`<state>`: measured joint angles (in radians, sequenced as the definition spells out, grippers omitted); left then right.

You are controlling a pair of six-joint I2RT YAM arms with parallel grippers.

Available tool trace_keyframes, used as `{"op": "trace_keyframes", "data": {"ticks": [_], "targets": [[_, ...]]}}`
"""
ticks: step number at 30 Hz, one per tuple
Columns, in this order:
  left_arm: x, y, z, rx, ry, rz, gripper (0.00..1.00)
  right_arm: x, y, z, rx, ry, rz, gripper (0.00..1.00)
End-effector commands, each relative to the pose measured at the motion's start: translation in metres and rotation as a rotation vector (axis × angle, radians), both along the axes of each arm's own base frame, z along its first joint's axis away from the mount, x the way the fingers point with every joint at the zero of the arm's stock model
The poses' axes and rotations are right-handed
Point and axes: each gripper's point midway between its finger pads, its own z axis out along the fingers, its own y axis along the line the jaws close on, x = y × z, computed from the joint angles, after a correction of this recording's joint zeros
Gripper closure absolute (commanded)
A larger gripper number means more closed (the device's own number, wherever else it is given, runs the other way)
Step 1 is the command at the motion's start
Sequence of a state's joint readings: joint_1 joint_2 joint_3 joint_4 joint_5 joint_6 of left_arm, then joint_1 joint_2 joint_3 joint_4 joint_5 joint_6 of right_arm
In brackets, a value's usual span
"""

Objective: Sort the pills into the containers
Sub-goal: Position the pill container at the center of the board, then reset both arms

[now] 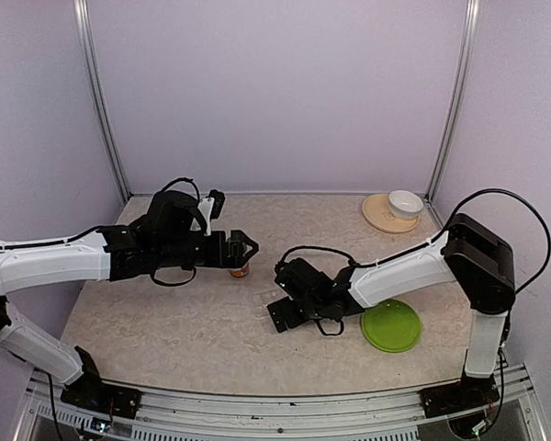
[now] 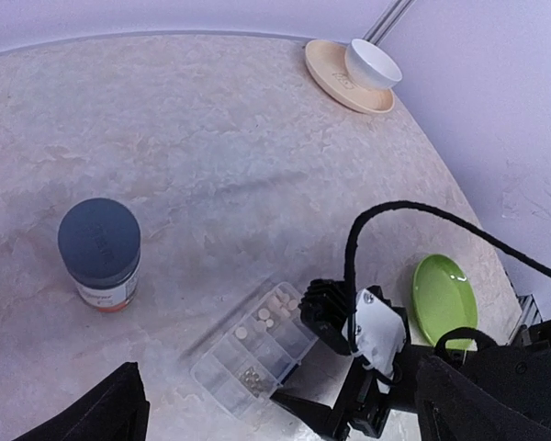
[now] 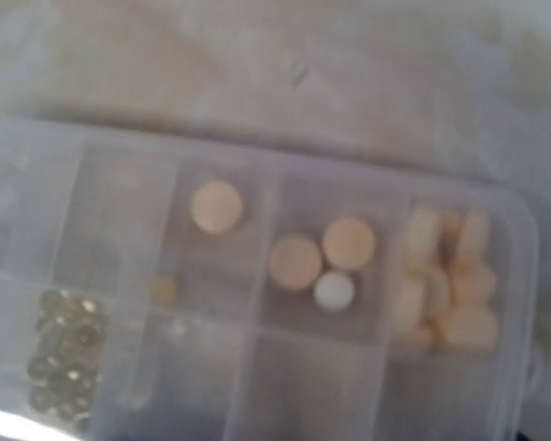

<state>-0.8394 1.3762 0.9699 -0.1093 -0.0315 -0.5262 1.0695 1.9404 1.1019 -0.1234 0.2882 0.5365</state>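
1. The right gripper [image 1: 276,296] hangs low over the pill organiser [image 2: 222,367], which lies flat in the middle of the table, just near and to the right of the amber bottle [image 2: 99,241].
2. Its jaws look spread. From above the two fingers stand apart, and its own wrist view shows nothing pinched, only the tray filling the picture.
3. The left gripper [image 1: 244,248] hovers above the bottle with its jaws wide open and empty. The grey cap is on.
4. In the tray, a heap of pale oblong tablets [image 3: 445,276] fills the right-hand cell. One peach tablet [image 3: 217,206] sits with a small yellow pill in another, and a cluster of tiny golden beads [image 3: 60,358] lies at the left.
5. The middle cell holds two peach tablets with a small white pill [image 3: 334,290] touching them, so that one looks unsorted to me.
6. My read is that sorting is mid-way and the right arm is working inside the tray itself.
7. The next move probably calls for a fine pinch on that white pill. The fingers must drop straight into one narrow cell without nudging its peach neighbours or shoving the light tray.
8. The wrist view is blurred, so exact tip placement is hard to judge.
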Motion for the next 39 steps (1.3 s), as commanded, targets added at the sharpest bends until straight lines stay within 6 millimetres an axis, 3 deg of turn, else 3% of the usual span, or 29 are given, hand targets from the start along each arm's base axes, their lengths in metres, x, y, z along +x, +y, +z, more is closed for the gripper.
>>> {"op": "trace_keyframes", "data": {"ticks": [1,7,17,24,29,33,39], "targets": [[-0.015,0.017,-0.02,0.038,0.052,0.036,0.01,0.009,-0.014,-0.029,-0.055,0.063,-0.059,0.0],[-0.021,0.029,-0.028,0.044,0.069,0.06,0.01,0.038,-0.021,-0.035,-0.001,0.074,-0.125,0.0],[-0.021,0.027,-0.029,0.04,0.07,0.069,0.01,0.093,-0.037,-0.035,0.009,0.035,-0.211,0.0],[-0.019,0.032,-0.024,0.045,0.059,0.09,0.01,0.107,-0.037,-0.034,0.003,0.025,-0.223,0.0],[-0.013,0.048,-0.014,0.063,0.03,0.126,0.01,0.098,-0.038,0.004,0.064,-0.008,-0.177,0.0],[-0.001,0.067,0.0,0.088,-0.009,0.169,0.01,0.079,-0.044,0.054,0.156,-0.059,-0.107,0.0],[0.021,0.104,0.02,0.103,-0.075,0.253,0.01,0.059,-0.086,0.126,0.202,-0.235,-0.057,0.0]]}}
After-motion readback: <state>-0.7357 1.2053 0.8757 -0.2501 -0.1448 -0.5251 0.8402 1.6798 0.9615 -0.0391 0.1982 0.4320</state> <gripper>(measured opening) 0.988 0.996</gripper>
